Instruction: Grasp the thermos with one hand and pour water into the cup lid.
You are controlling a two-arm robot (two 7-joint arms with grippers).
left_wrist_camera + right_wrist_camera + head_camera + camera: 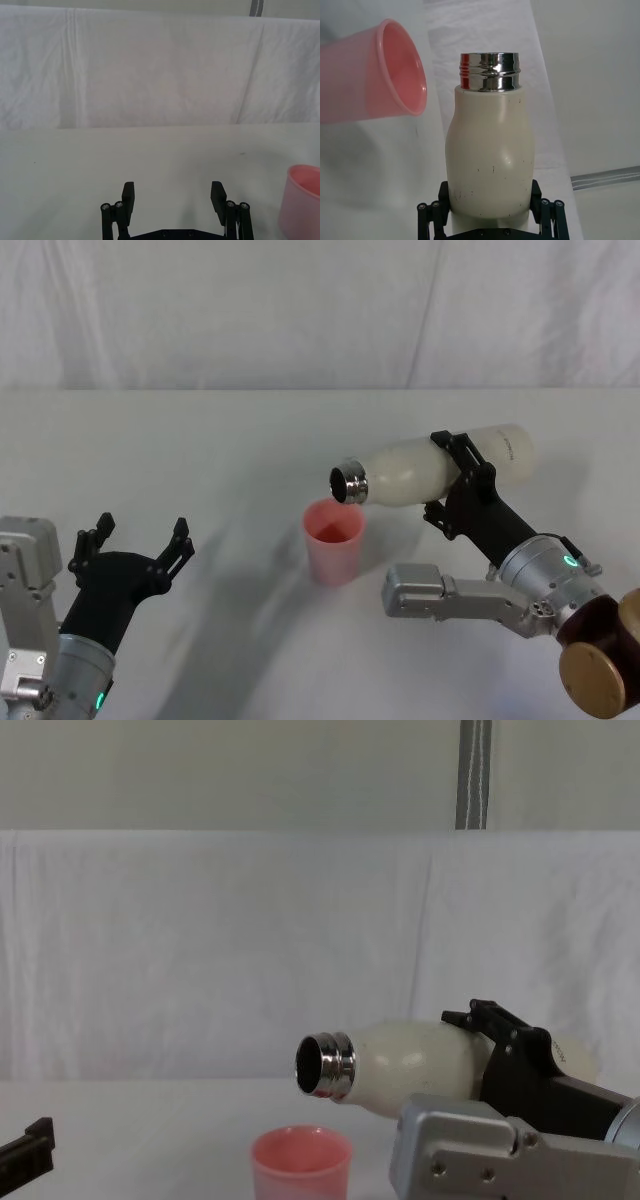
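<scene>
The cream-white thermos (430, 467) hangs nearly on its side above the table, its open steel neck (349, 481) pointing left over the rim of the pink cup lid (334, 540). My right gripper (462, 475) is shut on the thermos body. From the chest view the thermos (410, 1070) tilts mouth-first, just above the cup lid (300, 1162). In the right wrist view the thermos (490, 155) sits between the fingers (432, 215), with the cup lid (375, 75) beside its neck. My left gripper (135, 540) rests open at the near left, holding nothing, also seen in its wrist view (172, 202).
A white cloth hangs as a backdrop behind the table. The cup lid's edge (305, 202) shows in the left wrist view. Bare table lies between the left gripper and the cup lid.
</scene>
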